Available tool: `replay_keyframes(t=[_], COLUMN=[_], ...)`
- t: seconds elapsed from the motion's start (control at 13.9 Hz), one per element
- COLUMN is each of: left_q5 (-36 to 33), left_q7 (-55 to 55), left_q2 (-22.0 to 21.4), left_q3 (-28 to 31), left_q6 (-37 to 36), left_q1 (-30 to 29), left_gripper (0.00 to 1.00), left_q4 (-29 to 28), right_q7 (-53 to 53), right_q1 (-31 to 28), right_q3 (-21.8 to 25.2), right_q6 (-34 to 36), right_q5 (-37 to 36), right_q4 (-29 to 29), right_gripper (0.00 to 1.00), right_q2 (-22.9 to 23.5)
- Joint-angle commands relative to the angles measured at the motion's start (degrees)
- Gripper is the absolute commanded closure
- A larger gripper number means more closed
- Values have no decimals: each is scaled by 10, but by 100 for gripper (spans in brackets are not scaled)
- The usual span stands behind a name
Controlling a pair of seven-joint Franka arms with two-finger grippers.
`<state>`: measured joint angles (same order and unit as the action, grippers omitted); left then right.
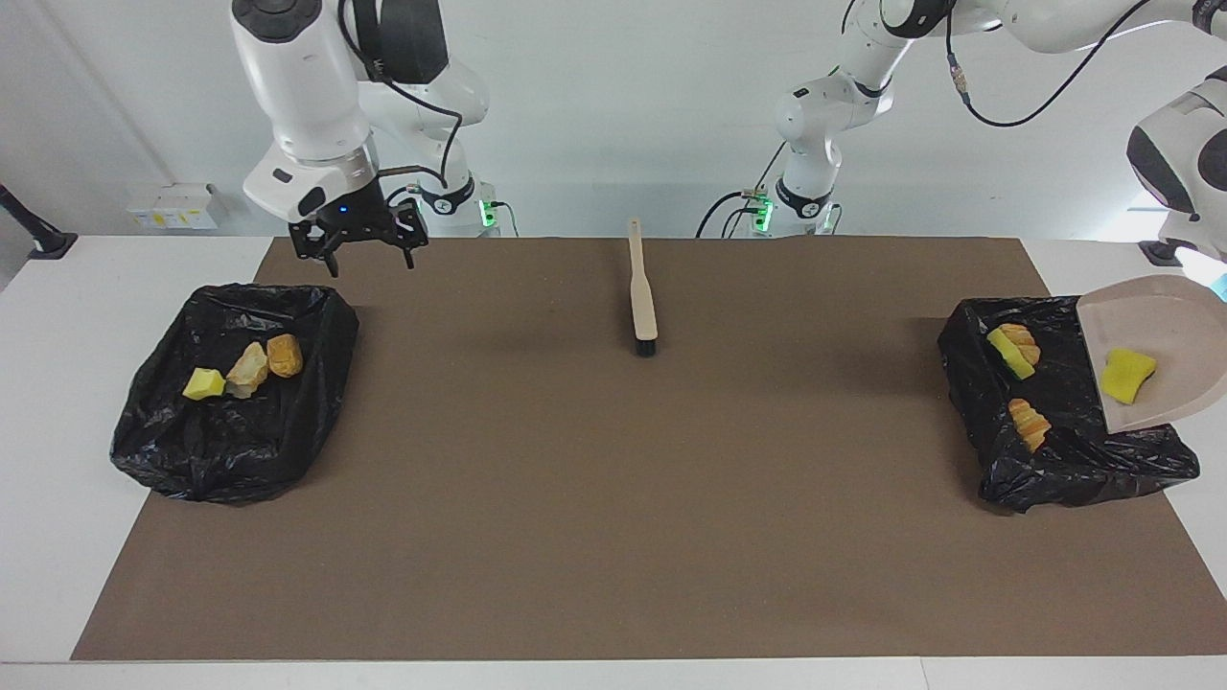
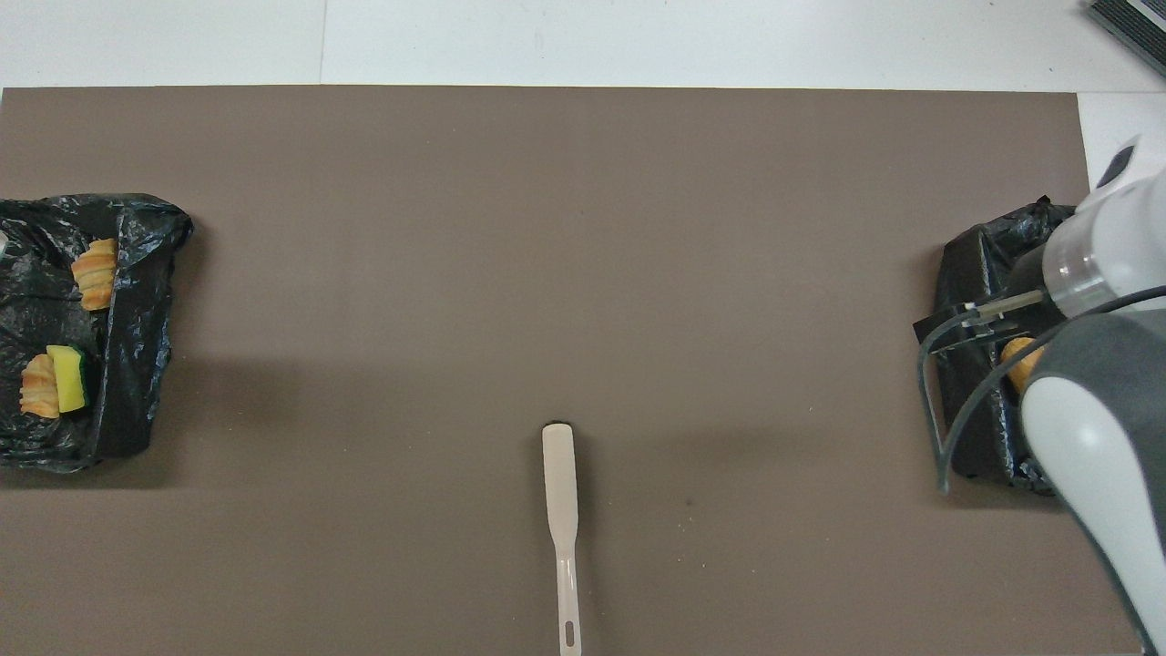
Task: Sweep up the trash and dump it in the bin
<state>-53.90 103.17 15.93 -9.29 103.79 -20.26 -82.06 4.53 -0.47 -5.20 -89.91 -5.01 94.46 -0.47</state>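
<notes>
- Two black-bagged bins stand on the brown mat of the bench (image 1: 613, 594), one at each end.
- The bin at the right arm's end (image 1: 235, 393) holds three pieces of trash: a yellow sponge bit (image 1: 203, 384), a pale crusty chunk (image 1: 248, 368) and an orange-brown chunk (image 1: 285, 355), lying together in a row.
- The bin at the left arm's end (image 1: 1054, 402) holds three more: a green-backed sponge (image 1: 1004, 352) leaning against a bread chunk (image 1: 1022, 339), and a ridged bread piece (image 1: 1029, 423) apart from them.
- A seventh piece, a yellow sponge (image 1: 1126, 374), lies in the pink dustpan (image 1: 1165, 350), which is tilted over that bin.
- One brush (image 1: 641, 302) lies flat on the mat, midway between the bins, bristles pointing away from the robots.
- The right gripper (image 1: 362, 251) hangs over the mat just beside the first bin, fingers spread wide and empty.
- The left gripper is cut off at the frame's edge by the dustpan handle; its fingers are closed, though on what I cannot make out.
</notes>
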Motion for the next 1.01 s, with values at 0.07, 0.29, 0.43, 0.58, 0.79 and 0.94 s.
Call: replay_keyframes(t=[0.07,0.29,0.43,0.58,0.79,0.94], left_q5=[-44,-53,-82,-92,-109,-111], left_q7=[27,28,31,26,10,7], left_q2=[-4,-3,-4,-5,-5,-5], left_q3=[10,11,10,10,8,8], left_q6=[-9,-26,-40,-39,-44,-43], left_q1=[28,45,69,75,99,98], left_gripper=[100,100,100,100,100,100], left_q4=[4,7,8,5,-2,1], right_q7=[-22,-37,-38,-74,-85,-92], right_q1=[-53,-83,-88,-81,-76,-67], right_q3=[-5,-4,-5,-8,-13,-14], right_q6=[4,5,10,14,15,26], right_q5=[10,28,34,35,34,35], right_q4=[-20,-21,-29,-24,-22,-18], right_gripper=[0,0,0,0,0,0], right_q2=[9,8,3,-14,-22,-29])
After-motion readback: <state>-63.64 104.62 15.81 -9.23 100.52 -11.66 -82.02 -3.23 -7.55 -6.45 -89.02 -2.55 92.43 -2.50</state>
